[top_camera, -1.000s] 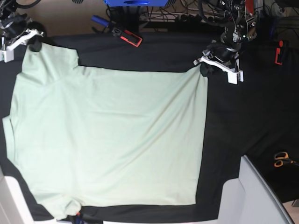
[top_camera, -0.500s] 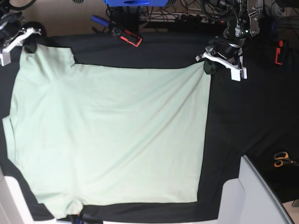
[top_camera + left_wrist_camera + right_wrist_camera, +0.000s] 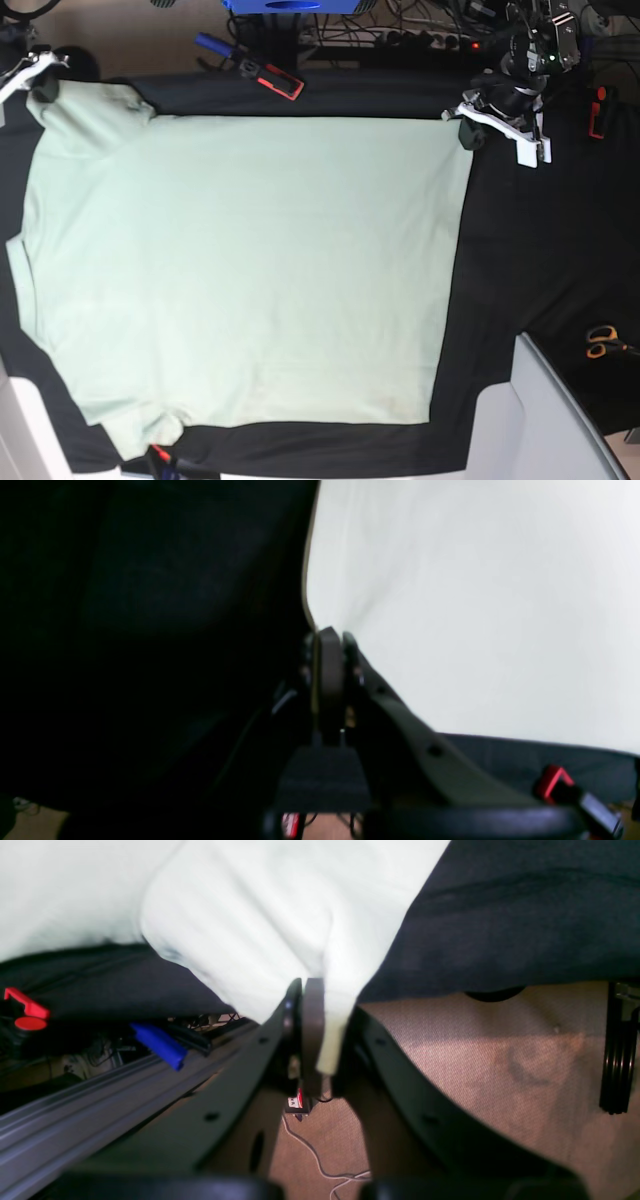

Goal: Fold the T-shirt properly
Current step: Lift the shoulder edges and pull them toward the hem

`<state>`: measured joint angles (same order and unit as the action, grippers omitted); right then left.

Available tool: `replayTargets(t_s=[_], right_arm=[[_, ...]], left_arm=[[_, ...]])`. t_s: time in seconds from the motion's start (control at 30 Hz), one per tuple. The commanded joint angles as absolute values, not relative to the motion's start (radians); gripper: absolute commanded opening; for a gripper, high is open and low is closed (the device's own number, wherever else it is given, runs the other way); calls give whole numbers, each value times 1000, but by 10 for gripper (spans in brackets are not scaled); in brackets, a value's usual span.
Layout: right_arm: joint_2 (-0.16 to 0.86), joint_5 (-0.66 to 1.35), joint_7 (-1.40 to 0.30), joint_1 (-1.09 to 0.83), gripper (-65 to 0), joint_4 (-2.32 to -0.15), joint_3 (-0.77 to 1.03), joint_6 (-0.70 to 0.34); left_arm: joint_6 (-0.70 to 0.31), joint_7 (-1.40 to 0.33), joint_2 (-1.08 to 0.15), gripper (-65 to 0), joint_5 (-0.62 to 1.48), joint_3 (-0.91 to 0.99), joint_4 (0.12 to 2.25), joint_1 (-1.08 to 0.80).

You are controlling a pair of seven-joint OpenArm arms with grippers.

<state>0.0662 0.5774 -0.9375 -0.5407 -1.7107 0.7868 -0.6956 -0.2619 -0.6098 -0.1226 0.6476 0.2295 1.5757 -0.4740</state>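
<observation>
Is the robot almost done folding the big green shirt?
Not yet. The T-shirt is spread out over the black tablecloth, but its far edge is still held up off the table. The left gripper and right gripper each pinch a top corner. No fold shows yet; all the folding is left.

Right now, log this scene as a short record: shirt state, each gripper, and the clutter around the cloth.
shirt: T-shirt spread out over the black tablecloth, far edge lifted by both grippers, bunched near the right gripper
left gripper: left gripper shut on the T-shirt's corner at the far edge, base view's right
right gripper: right gripper shut on a sleeve tip at the far corner, base view's left
fingers: fabric pinched between fingers in both wrist views
clutter: orange-handled scissors near the right edge; red-and-black tool beyond the far edge
</observation>
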Motion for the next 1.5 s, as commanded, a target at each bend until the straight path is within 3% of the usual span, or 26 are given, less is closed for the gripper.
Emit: replayTargets(t_s=[0.0, 0.7, 0.87, 1.2, 1.3, 1.47], right_arm=[[79, 588, -926, -547, -650, -1728, 792, -698], [150, 585, -1063, -349, -649, -1724, 754, -687], [176, 585, -1090, -297, -649, -1719, 730, -667], [231, 587, -1027, -234, -649, -1578, 625, -628], [248, 587, -1004, -214, -649, -1538, 611, -628], [286, 587, -987, -168, -649, -1472, 585, -628]], left_arm=[[-262, -599, -130, -650, 651, 237, 1601, -475], [-262, -604, -128, -650, 651, 231, 1650, -426], [-262, -707, -125, -650, 653, 216, 1633, -363], [-257, -771, -105, -650, 651, 226, 1632, -269], [-191, -771, -107, -650, 651, 217, 1620, -246], [-177, -771, -110, -650, 651, 217, 1546, -203]])
